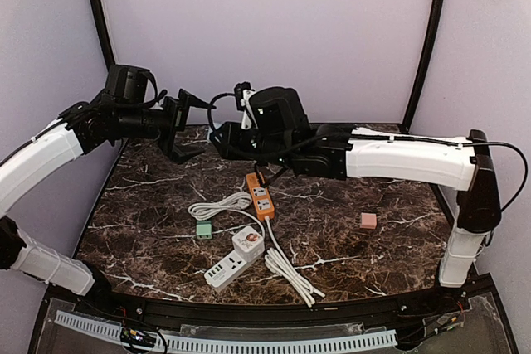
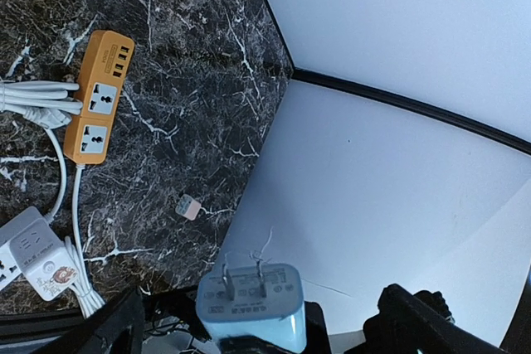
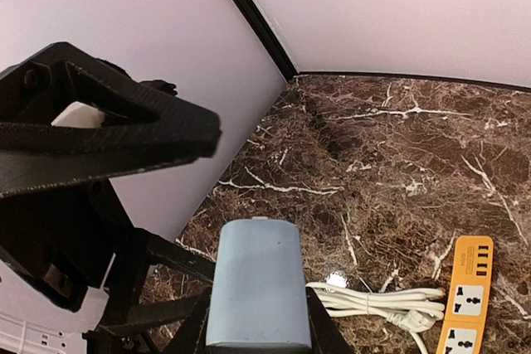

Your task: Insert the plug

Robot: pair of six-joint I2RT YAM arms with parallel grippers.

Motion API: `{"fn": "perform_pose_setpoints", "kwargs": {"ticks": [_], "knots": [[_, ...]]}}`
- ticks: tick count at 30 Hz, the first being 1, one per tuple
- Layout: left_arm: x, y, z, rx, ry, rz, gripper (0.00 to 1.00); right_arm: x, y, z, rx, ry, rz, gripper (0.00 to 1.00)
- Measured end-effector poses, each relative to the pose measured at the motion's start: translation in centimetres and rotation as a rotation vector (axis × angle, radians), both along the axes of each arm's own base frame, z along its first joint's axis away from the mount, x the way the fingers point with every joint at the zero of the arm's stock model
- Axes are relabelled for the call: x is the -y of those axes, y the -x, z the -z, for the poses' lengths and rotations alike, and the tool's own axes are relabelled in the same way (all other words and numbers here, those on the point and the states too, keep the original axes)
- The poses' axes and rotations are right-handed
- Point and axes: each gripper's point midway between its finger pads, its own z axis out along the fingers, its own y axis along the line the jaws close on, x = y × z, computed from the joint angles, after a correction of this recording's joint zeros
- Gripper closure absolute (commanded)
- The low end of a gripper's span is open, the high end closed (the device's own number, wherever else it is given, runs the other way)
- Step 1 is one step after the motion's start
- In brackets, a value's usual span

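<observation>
While aloft, plug between right fingers.

No readable text anywhere, even on the orange power strip.

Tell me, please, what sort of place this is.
Probably a robot test cell, not a home: a marble-patterned table boxed in by plain lilac walls, a left arm and right arm bolted at its near edge, and an orange power strip laid out for practice.
</observation>
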Motion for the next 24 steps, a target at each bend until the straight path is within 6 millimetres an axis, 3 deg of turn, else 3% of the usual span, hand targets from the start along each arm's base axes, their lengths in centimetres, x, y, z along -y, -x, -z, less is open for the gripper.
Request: {"fn": "perform_pose_setpoints", "kwargs": {"ticks": [4, 12, 24], "knots": [[-1.1, 1.3, 0.4, 0.014, -0.029, 0.005, 0.01, 1.5, 1.2, 0.5, -0.044, 0.004, 0.010, 1.00], [-3.9, 3.2, 3.7, 0.040, -0.259, 0.072, 0.07, 4.4, 3.2, 1.4, -0.112, 0.031, 0.039, 1.00], [-7.1, 8.3, 8.3, 0.181, -0.699, 0.496, 0.05, 12.4, 5.9, 2.4, -0.191, 0.092, 0.127, 1.00]]}}
